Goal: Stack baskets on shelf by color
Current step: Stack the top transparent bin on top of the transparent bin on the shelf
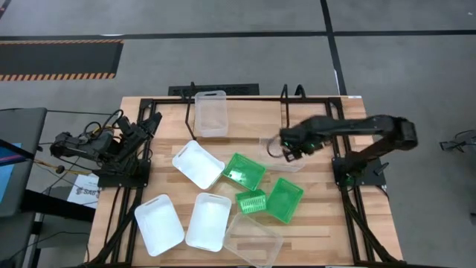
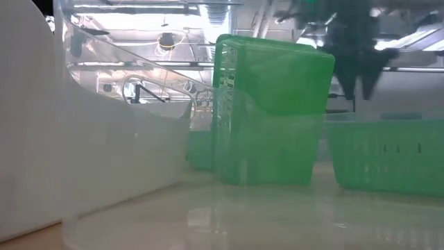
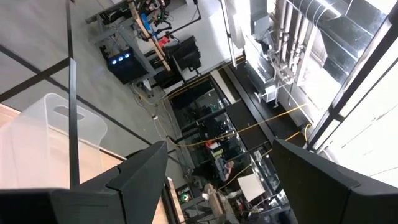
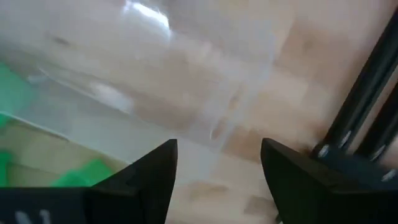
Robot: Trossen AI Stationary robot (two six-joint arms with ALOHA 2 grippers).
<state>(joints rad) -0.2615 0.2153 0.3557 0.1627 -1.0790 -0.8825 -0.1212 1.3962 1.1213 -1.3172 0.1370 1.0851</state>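
Observation:
My right gripper [image 1: 290, 149] is open and points down over a clear basket [image 1: 281, 155] that sits on the table right of the middle. In the right wrist view its fingers [image 4: 217, 171] stand apart above this clear basket's wall [image 4: 205, 118]; I see no touch. In the low view the right gripper [image 2: 355, 69] hangs behind the green baskets. Another clear basket [image 1: 211, 113] stands by the black shelf rods [image 1: 286, 97] at the far edge. My left gripper [image 1: 152, 123] waits open at the table's left side; in the left wrist view it [image 3: 217, 180] faces the room.
Three white baskets [image 1: 197, 164] [image 1: 158, 223] [image 1: 208, 221] and a third clear one [image 1: 253, 238] lie in the near half. Three green baskets [image 1: 244, 171] [image 1: 251, 201] [image 1: 285, 199] crowd the middle, just near of my right gripper; one stands on its side [image 2: 270, 111].

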